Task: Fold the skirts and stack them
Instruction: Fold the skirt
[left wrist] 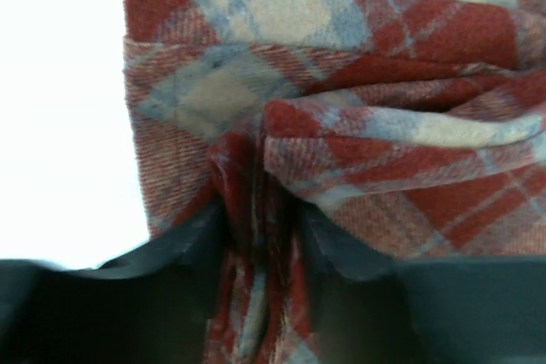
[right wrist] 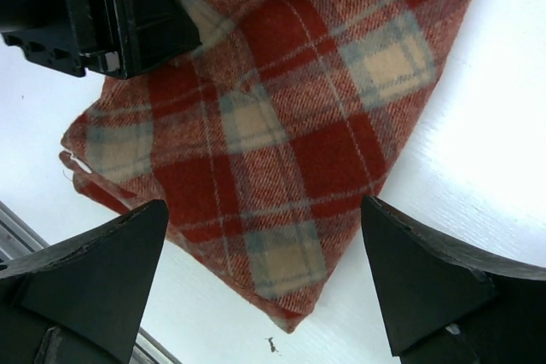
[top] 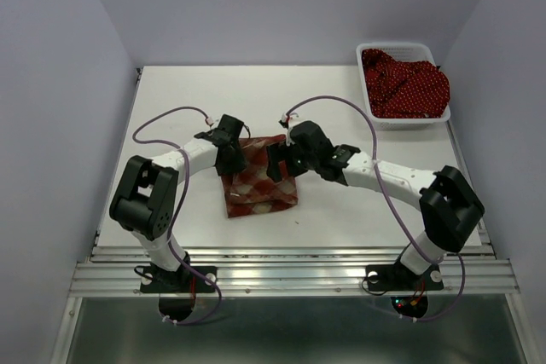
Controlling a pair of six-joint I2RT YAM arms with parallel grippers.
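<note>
Two claws mid-frame: left claw (left wrist: pixel 260 226) pinches a fold of checked skirt (top: pixel 260 193), right claw (right wrist: pixel 264 205) gapes wide, empty.

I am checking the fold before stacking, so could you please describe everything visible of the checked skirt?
The checked skirt is red and cream with grey-blue lines, in soft, woolly-looking weave. It lies folded into a skewed rectangle on the white table, near its middle. Its far-left corner bunches into folds, one pinched by the left gripper. The open right gripper hangs over it, apparently not touching.
</note>
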